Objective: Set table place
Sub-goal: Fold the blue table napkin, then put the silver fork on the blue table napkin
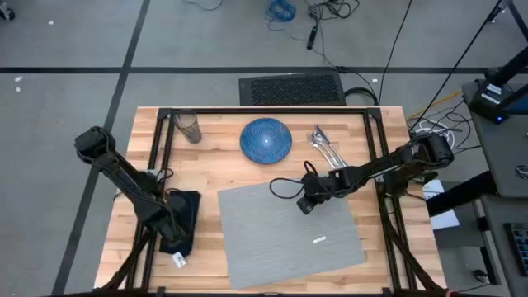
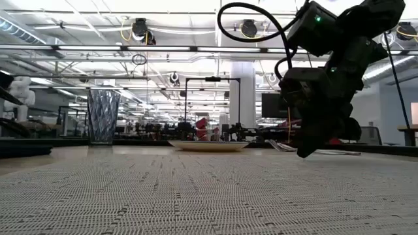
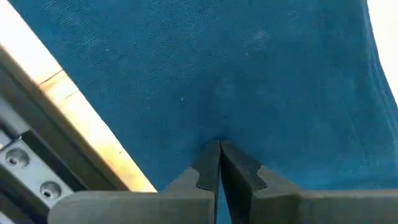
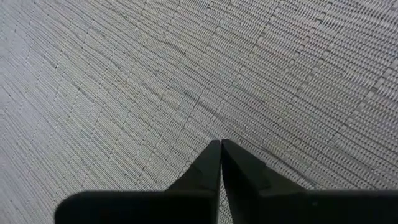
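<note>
The right gripper [image 1: 304, 204] is held just above the grey placemat [image 1: 289, 235], near its upper edge, with its fingers [image 4: 219, 163] pressed together and nothing between them. The left gripper [image 1: 175, 224] is lowered over the navy napkin [image 1: 186, 216], fingers [image 3: 219, 163] likewise closed; whether any cloth is pinched cannot be told.

Beyond the right gripper, off the mat, the blue plate [image 1: 266, 139] and the cutlery [image 1: 326, 147] are found on the table [image 1: 223, 157], and the glass [image 1: 190, 127] farther off toward the far corner.

If the closed right gripper is dragged across the mat, the weave could be snagged and the mat skewed. A loosely taken napkin could unfold or be dropped off the table edge.

The cutlery pieces cannot be told apart, and much of the napkin is hidden under the left arm.
</note>
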Robot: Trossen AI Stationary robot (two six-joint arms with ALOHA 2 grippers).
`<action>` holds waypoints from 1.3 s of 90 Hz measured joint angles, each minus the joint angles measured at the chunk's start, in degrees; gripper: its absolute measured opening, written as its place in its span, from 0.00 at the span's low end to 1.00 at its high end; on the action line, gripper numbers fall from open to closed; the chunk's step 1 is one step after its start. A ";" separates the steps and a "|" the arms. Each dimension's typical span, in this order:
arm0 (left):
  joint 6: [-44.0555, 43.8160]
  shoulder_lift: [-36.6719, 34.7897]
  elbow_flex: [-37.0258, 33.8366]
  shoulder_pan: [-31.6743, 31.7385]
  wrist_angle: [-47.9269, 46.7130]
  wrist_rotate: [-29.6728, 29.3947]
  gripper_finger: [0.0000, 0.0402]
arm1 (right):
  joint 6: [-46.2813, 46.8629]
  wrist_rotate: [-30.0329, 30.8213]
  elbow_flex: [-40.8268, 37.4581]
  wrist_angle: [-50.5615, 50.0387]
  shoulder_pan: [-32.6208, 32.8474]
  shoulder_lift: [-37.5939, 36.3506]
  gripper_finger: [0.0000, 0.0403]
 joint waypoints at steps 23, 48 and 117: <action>-0.22 -1.11 1.65 0.07 0.78 -7.64 0.00 | -1.04 1.61 0.02 0.97 -0.34 -4.28 0.00; -2.85 -2.95 2.41 0.02 1.28 -13.06 0.00 | -2.74 8.34 0.13 -10.74 -5.00 -14.22 0.02; 37.48 -9.86 7.06 19.95 26.88 -41.36 0.00 | -16.74 0.54 2.51 -17.34 -36.82 -15.47 0.23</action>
